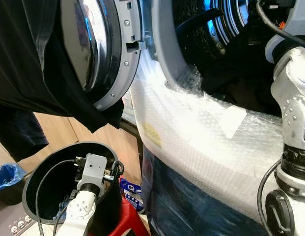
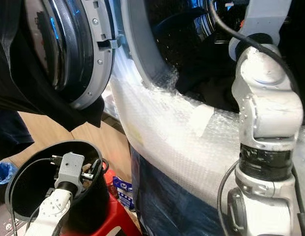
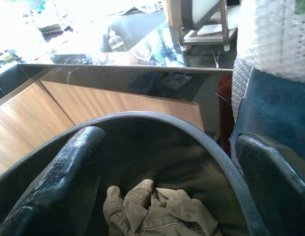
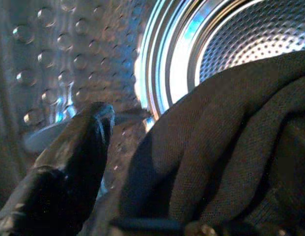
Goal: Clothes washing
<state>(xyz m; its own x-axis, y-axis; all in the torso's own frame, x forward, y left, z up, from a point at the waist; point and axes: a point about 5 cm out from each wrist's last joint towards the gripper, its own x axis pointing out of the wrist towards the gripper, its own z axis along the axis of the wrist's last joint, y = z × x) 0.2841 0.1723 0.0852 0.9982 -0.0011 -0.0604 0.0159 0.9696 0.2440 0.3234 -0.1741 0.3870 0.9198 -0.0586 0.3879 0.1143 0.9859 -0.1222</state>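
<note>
The washing machine door [image 1: 93, 49] stands open with a black garment [image 1: 49, 93] draped over it. My right arm [image 2: 263, 98] reaches into the drum opening [image 1: 206, 44], where dark clothes [image 1: 240, 69] lie. Inside the drum [image 4: 240, 44], my right gripper [image 4: 157, 128] is open; a dark garment [image 4: 231, 147] lies over one finger and the other finger stands bare. My left gripper [image 3: 169, 140] is open, hovering just above the rim of a black bucket [image 1: 32, 182]. A crumpled khaki garment [image 3: 152, 206] lies in the bucket's bottom, below the fingers.
Bubble wrap [image 1: 201, 132] covers the machine's front below the opening. The bucket sits on a red stool [image 1: 125, 221]. Wooden cabinet fronts [image 1: 59, 130] stand behind it. A blue bag [image 1: 7, 174] and a power strip [image 1: 17, 226] lie at the far left.
</note>
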